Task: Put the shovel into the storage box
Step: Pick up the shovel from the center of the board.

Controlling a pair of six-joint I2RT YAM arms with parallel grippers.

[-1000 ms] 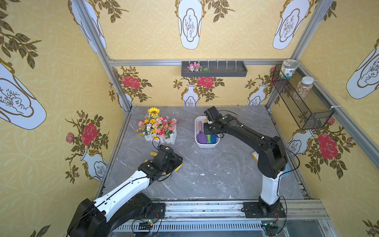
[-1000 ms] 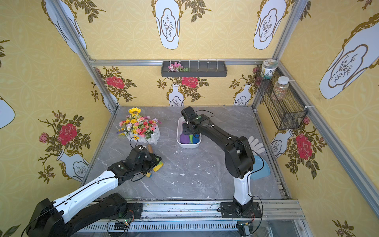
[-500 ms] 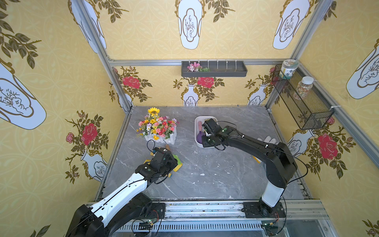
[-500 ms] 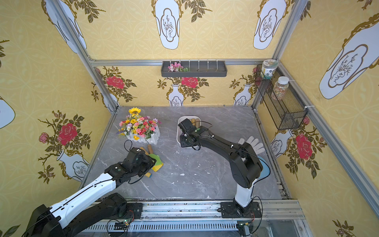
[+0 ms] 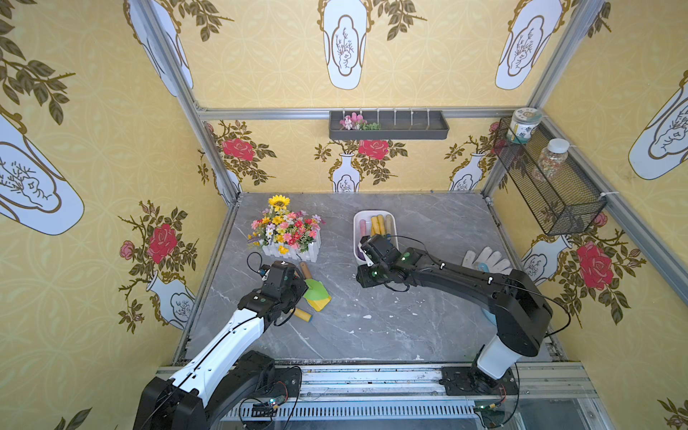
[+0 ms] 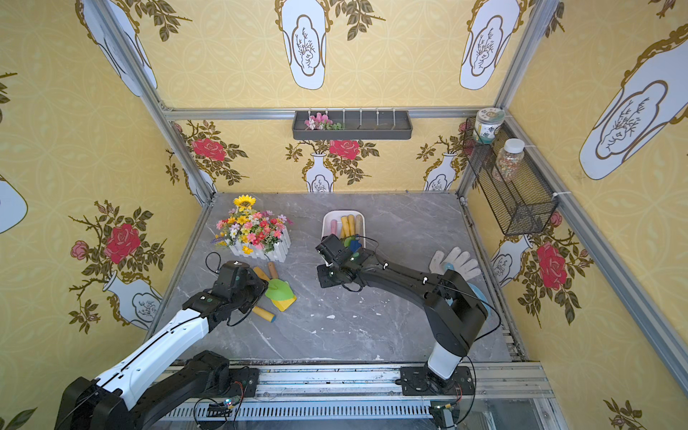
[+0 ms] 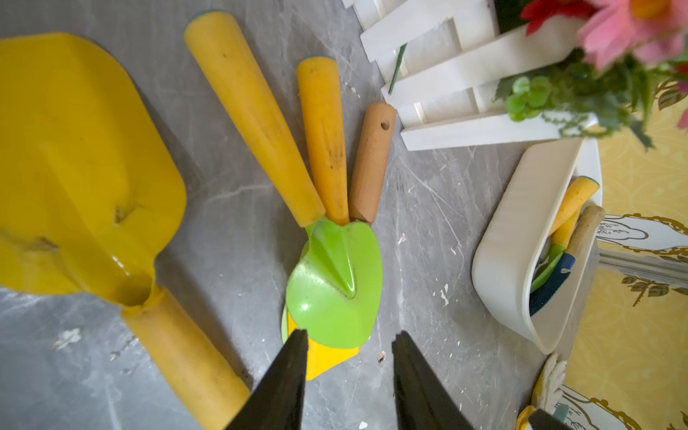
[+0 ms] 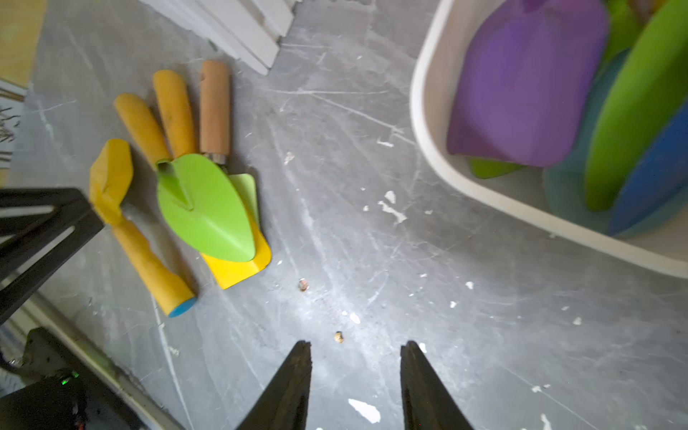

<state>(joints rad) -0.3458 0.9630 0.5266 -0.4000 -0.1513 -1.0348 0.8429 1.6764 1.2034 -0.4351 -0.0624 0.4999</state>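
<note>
Shovels (image 5: 316,294) lie in a heap on the counter (image 5: 391,316), left of centre in both top views and just below the flower planter (image 5: 294,253). Your left end effector (image 7: 350,333) is right over them, jaws apart and holding nothing. In the left wrist view the green blade (image 7: 335,286) sits just ahead of the fingertips (image 7: 294,357), and three handles (image 7: 324,134) fan away from it toward the planter. The long axis therefore runs straight out along your line of reach, blade end nearest, so the jaws would close across it; I judge the move to be a reach forward past the blade and down. The storage box (image 5: 355,231), upper right of the heap, holds several shovels. Your right end effector (image 8: 356,344), jaws apart and empty, hangs by the box's lower end, well apart from the heap, so the left arm is nearer
</note>
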